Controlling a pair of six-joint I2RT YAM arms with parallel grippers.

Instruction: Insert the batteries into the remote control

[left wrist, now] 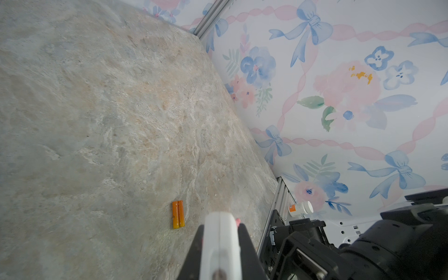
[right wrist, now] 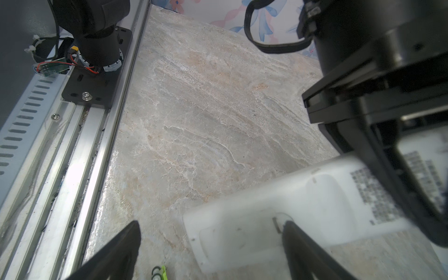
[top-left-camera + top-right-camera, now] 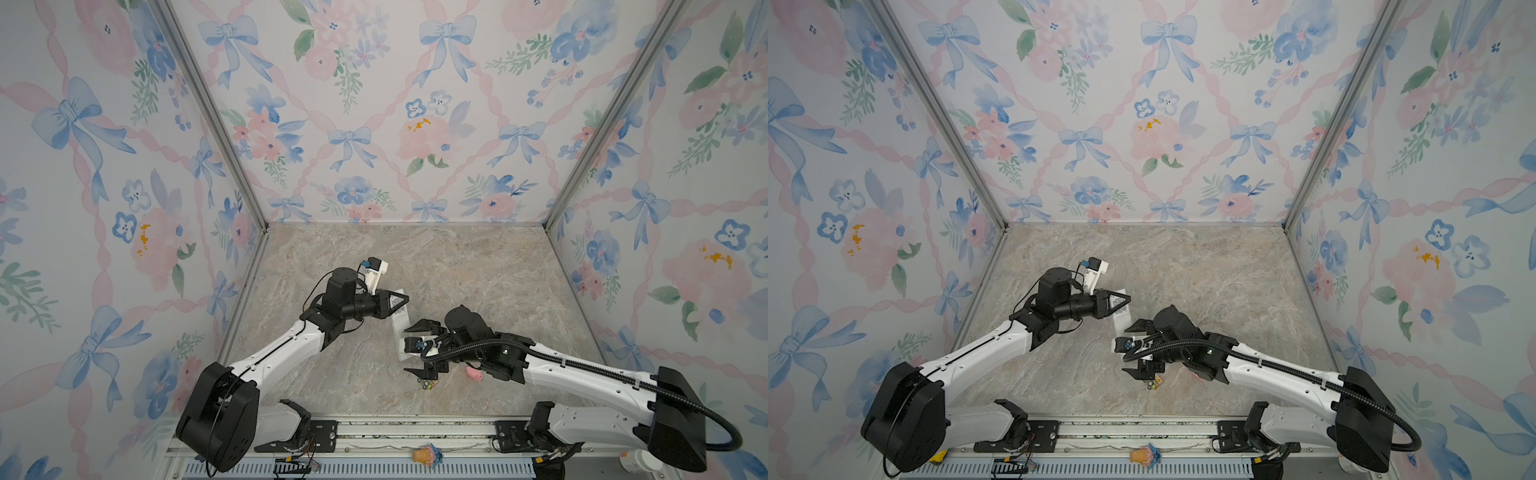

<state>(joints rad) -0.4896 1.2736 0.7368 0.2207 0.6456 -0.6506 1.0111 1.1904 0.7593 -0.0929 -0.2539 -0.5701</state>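
Observation:
My left gripper (image 3: 395,305) is shut on the long white remote control (image 3: 400,326), holding it off the table by its far end, back face up. The remote (image 1: 221,242) sits clamped between the black fingers of that gripper (image 1: 221,226). My right gripper (image 3: 417,348) stands open around the remote's near end. In the right wrist view one fingertip (image 2: 294,232) rests at the notch of the battery cover on the remote (image 2: 242,232); the other finger (image 2: 126,242) is well clear. Two orange batteries (image 1: 178,214) lie side by side on the table, hidden in both top views.
A green-orange toy car (image 3: 428,384) and a pink pig (image 3: 473,374) lie on the marble table under the right arm. A pill bottle (image 1: 300,208) stands beyond the front rail, where a small toy (image 3: 428,455) lies. Flowered walls enclose three sides.

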